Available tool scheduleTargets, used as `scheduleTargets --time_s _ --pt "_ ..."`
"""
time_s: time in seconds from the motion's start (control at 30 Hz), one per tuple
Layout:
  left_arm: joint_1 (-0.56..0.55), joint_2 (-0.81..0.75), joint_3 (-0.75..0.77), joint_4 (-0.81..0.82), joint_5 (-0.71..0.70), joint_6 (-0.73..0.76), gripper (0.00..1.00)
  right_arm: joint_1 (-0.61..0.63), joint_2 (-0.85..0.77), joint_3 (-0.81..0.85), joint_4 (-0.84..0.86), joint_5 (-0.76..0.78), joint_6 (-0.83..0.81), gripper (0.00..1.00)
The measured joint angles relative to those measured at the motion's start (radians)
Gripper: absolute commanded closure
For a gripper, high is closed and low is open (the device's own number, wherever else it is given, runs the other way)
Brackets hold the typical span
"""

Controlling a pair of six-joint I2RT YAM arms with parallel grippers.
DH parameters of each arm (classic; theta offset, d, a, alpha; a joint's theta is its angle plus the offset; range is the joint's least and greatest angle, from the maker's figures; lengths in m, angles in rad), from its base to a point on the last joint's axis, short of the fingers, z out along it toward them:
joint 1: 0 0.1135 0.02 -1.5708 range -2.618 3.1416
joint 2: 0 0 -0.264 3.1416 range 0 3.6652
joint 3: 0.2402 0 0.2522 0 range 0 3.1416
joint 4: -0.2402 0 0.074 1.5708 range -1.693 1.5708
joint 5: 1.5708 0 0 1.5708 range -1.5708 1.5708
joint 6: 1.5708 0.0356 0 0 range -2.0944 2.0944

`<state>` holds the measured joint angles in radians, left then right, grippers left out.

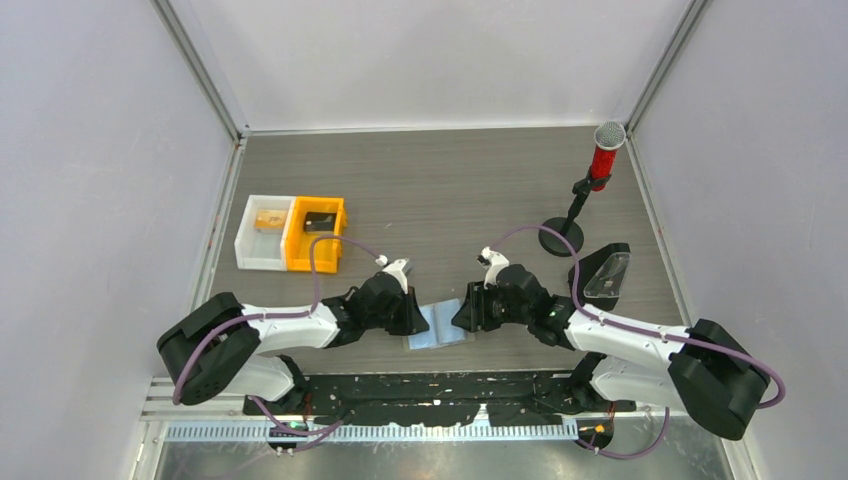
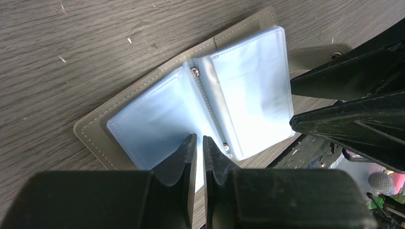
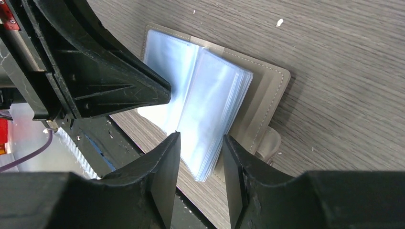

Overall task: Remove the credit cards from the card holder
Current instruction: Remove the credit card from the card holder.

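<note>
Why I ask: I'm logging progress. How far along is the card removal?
Done: the holder lies open on the table. In hand: the left pincer is shut on its left sleeves' edge, and the right pincer stands open astride the right sleeves. Left: any cards still in the holder, since two show outside it, in the bins.

The card holder (image 1: 441, 329) lies spread on the table (image 1: 450, 190) at its near edge, between the left gripper (image 1: 424, 321) and the right gripper (image 1: 462, 318). Far left stand two bins (image 1: 291, 233) side by side. Far right is a microphone stand (image 1: 583, 197) — a wedge stand (image 1: 604, 277) sits just nearer.
</note>
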<state>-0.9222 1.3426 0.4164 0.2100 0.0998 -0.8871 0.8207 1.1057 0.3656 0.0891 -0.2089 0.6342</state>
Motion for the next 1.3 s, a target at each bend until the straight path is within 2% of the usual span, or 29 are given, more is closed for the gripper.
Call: scheduleTargets --time_s 0.3,0.7,1.07,1.3 --pt "-0.001 -0.002 0.0 0.0 0.004 0.0 0.86 0.0 -0.019 0.0 0.001 0.003 0.008 0.47" --pt "-0.001 -0.071 -0.003 -0.041 0.002 0.0 0.84 0.0 -0.02 0.0 -0.006 0.021 0.026 0.61" --pt "-0.001 -0.133 -0.01 -0.117 -0.033 0.006 0.83 0.0 -0.025 0.0 0.001 0.06 0.032 0.56" --pt "-0.001 -0.12 -0.024 -0.117 -0.039 0.006 0.83 0.0 0.03 0.0 0.009 0.072 0.042 0.56"
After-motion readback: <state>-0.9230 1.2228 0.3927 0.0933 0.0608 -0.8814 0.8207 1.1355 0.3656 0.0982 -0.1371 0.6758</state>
